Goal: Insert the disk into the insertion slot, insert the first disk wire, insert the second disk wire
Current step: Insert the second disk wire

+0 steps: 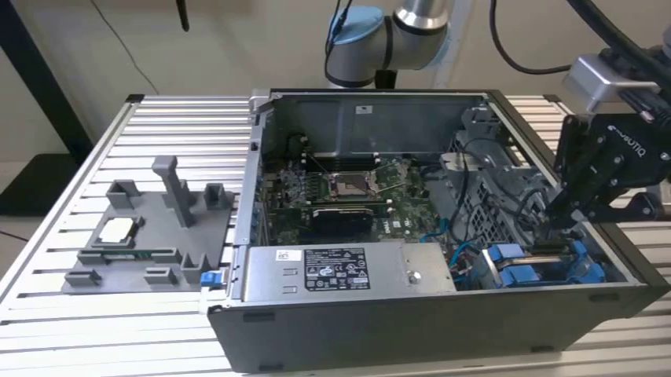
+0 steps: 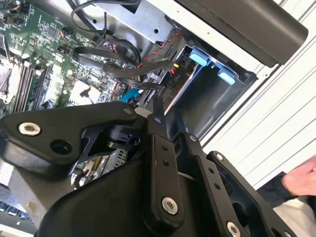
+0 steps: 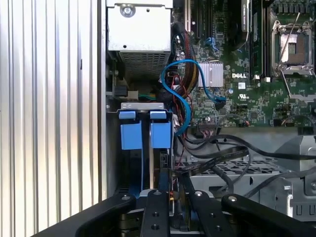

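The disk sits on edge in the insertion slot (image 1: 493, 253) at the case's front corner on the exterior view's right. Its blue carrier (image 1: 524, 275) shows there, with two blue tabs (image 3: 160, 134) in the first wrist view and blue tabs (image 2: 202, 58) in the second wrist view. My gripper (image 1: 552, 229) reaches down into that slot, fingers drawn together on a dark disk wire plug (image 3: 172, 195) at the disk's edge. Black, red and yellow disk wires (image 2: 148, 61) run to the same spot. A blue wire (image 3: 177, 84) loops from the motherboard toward the slot.
The open computer case (image 1: 419, 330) lies on a slatted aluminium table (image 1: 178, 126). A grey labelled power-supply box (image 1: 346, 271) sits beside the slot, with the motherboard (image 1: 346, 188) behind it. A grey fixture (image 1: 147, 236) stands on the exterior view's left. A hand (image 2: 303, 177) is nearby.
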You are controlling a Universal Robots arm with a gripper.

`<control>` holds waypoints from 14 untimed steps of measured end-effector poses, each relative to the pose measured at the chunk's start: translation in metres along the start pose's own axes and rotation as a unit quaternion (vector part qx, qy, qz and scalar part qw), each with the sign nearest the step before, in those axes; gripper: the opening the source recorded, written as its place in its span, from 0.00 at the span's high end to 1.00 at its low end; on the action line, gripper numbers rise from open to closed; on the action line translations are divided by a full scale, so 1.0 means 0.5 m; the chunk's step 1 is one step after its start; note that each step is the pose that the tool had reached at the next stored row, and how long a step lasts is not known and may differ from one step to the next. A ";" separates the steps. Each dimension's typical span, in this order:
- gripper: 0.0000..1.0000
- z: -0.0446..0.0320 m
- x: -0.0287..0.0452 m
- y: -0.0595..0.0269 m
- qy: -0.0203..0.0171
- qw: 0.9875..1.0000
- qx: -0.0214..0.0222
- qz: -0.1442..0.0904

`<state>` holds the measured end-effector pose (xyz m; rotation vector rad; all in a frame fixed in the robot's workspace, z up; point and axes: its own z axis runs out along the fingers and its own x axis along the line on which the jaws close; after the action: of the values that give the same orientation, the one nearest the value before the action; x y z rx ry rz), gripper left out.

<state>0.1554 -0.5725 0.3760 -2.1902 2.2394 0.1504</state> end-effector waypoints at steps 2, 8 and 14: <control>0.76 -0.003 0.000 0.000 -0.001 1.000 0.000 0.001; 0.76 -0.011 -0.001 0.002 -0.020 1.000 0.001 0.001; 0.76 -0.016 -0.001 0.003 -0.030 1.000 0.007 0.001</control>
<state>0.1546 -0.5725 0.3842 -2.1477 2.2037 0.1965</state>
